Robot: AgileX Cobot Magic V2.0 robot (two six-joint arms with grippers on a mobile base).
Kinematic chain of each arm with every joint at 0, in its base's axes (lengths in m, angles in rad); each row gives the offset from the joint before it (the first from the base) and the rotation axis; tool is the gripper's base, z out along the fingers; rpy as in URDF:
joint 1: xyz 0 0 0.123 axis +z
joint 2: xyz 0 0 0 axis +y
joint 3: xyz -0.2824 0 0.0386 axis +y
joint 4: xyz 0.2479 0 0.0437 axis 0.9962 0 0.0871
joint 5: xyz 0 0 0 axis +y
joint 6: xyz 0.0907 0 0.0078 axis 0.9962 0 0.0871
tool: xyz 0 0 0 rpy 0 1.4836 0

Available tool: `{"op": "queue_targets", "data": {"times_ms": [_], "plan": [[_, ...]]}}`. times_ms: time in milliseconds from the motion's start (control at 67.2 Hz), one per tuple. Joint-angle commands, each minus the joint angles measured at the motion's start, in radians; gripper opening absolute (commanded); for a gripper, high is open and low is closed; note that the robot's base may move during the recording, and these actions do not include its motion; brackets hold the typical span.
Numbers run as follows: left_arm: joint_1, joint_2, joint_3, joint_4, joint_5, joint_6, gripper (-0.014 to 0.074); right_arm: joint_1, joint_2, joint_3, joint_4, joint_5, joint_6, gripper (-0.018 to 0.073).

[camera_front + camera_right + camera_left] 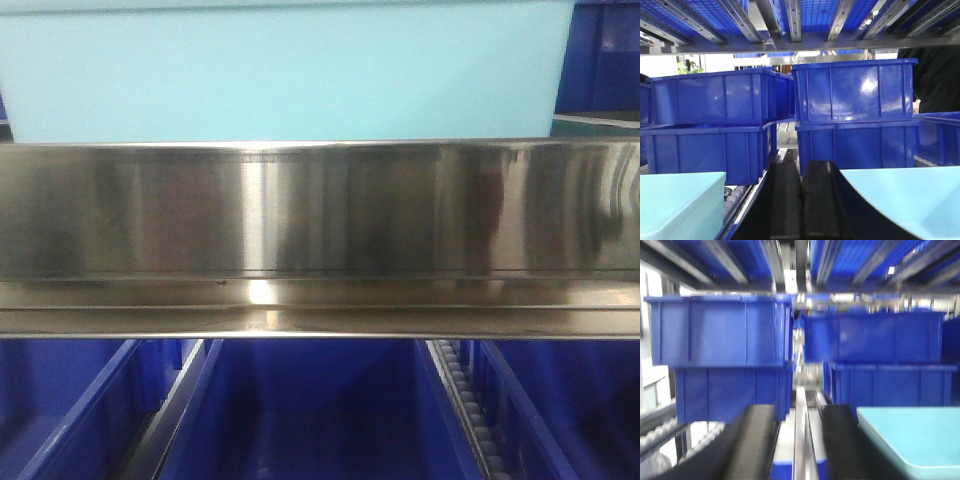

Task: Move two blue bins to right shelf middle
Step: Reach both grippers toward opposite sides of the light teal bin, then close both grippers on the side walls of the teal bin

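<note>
Blue bins stand in stacks of two on the shelf ahead. In the left wrist view one stack (720, 330) is on the left and another (875, 337) on the right. My left gripper (797, 412) is open and holds nothing; a steel rail (801, 440) runs below the gap between its fingers. In the right wrist view one stack (715, 97) is on the left and another on the right. My right gripper (801, 165) is shut, pads together and empty, pointing at the gap between the stacks. Neither gripper touches a bin.
A steel shelf beam (320, 210) fills the middle of the front view, a light cyan bin (280, 70) above it and blue bins (320, 410) below. Cyan bins sit close beside the grippers (920, 440) (680, 205) (900, 195). Shelf rails (790, 20) run overhead.
</note>
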Motion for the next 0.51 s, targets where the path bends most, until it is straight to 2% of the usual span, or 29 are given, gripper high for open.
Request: {"op": "queue_targets", "data": {"times_ms": [0,45,119,298,402,491], "plan": [[0.003,0.077,-0.075,-0.007,0.073,0.0,0.0375,0.0,0.066,-0.061,0.0,0.017,-0.001,-0.0161],[0.003,0.111,-0.104,-0.007,0.088,0.0,0.0436,0.0,0.088,-0.084,0.0,0.021,-0.001,-0.0161],[0.003,0.169,-0.138,-0.011,0.095,0.0,0.0483,0.0,0.123,-0.112,0.0,0.046,-0.001,-0.016],[0.003,0.285,-0.217,-0.049,0.1,0.0,0.0495,0.0,0.178,-0.158,0.0,0.108,-0.001,-0.0144],[-0.013,0.334,-0.247,-0.049,0.1,0.0,0.0495,0.0,0.181,-0.161,0.0,0.122,-0.001,0.0049],[-0.043,0.372,-0.266,-0.049,0.102,0.0,0.0495,0.0,0.181,-0.161,0.0,0.132,-0.001,0.0319]]}}
